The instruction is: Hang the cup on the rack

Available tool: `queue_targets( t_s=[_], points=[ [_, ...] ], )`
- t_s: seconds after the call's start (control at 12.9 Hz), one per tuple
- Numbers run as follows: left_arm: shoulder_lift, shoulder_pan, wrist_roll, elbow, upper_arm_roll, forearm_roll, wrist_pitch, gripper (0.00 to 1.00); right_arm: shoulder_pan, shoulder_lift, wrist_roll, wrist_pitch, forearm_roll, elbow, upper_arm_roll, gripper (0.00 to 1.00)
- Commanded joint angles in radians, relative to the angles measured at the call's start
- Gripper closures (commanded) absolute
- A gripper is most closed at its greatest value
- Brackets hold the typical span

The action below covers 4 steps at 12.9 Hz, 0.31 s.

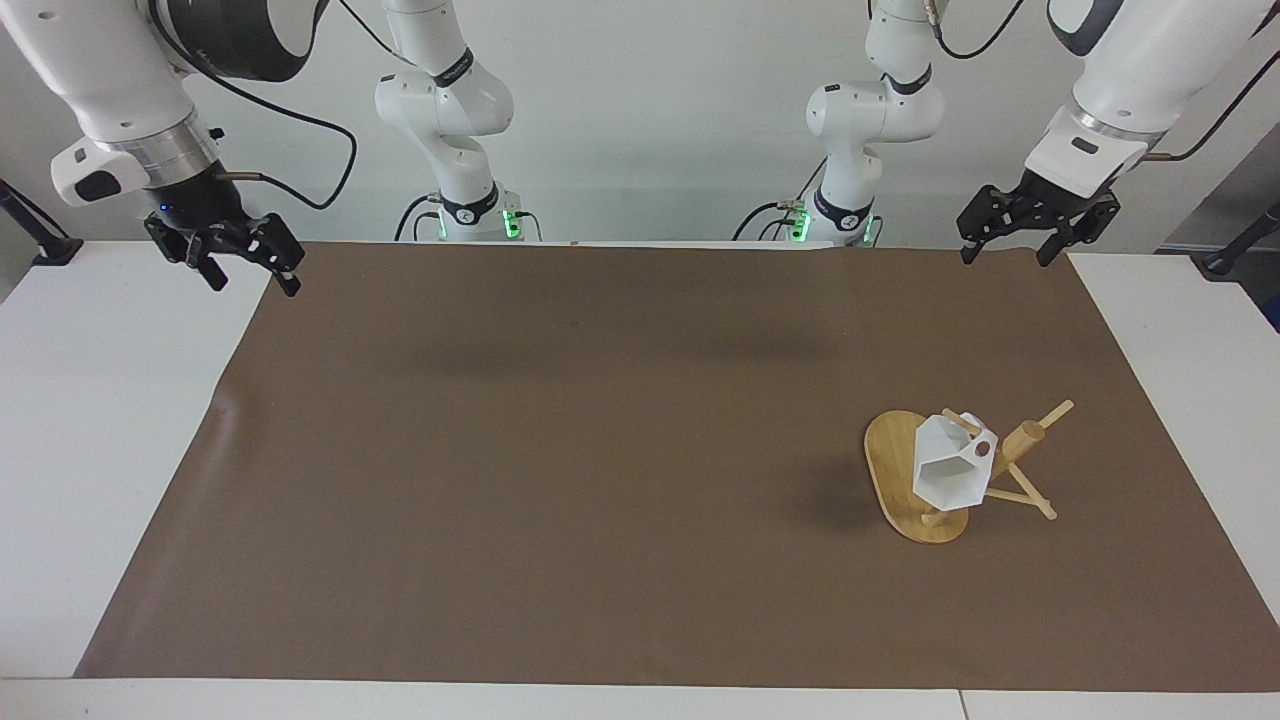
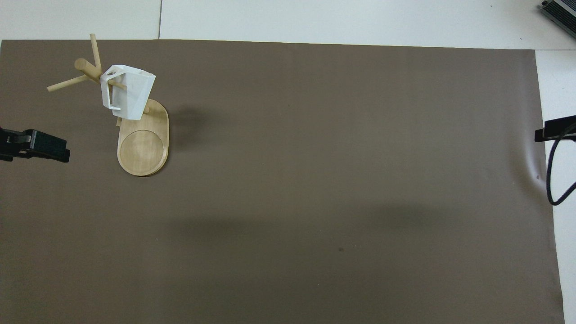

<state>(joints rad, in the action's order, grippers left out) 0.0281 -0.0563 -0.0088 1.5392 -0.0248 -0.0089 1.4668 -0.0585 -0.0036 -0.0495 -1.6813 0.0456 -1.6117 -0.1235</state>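
We find the cup (image 1: pixel 948 473) already hanging on the rack (image 1: pixel 905 480), its handle threaded over one thin peg beside the central post, toward the left arm's end of the bench (image 1: pixel 120 420), with its open hexagonal mouth tilted out and down. We judge the cup light, rigid and smooth, its flat facets offering poor purchase; the blocky handle or the rim wall would be the sure places to take hold. The rack looks light too, and its thin pegs could flex or tip the oval base if pulled sideways. The left hand (image 1: pixel 1012 252) hangs with fingers spread and nothing in them over the left arm's end of the brown mat (image 1: pixel 560 450), well apart from the rack; the right hand (image 1: pixel 252 278) waits likewise spread and empty by the mat's edge at the right arm's end. From above, both hands are cut off at the frame edges, and we cannot make out how deep the peg sits in the handle.
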Motion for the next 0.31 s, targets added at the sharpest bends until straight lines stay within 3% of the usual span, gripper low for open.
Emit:
queue_targets(
  t_s=[0.0,0.23],
  points=[
    [0.027,0.007,-0.019,0.024,-0.001,0.021,-0.011,0.0,0.0,-0.021,0.002,0.006,-0.02,-0.019,0.004,0.0],
    [0.027,0.007,-0.017,0.022,-0.003,0.021,-0.006,0.0,0.0,-0.021,0.002,0.006,-0.02,-0.019,0.004,0.0]
  ],
)
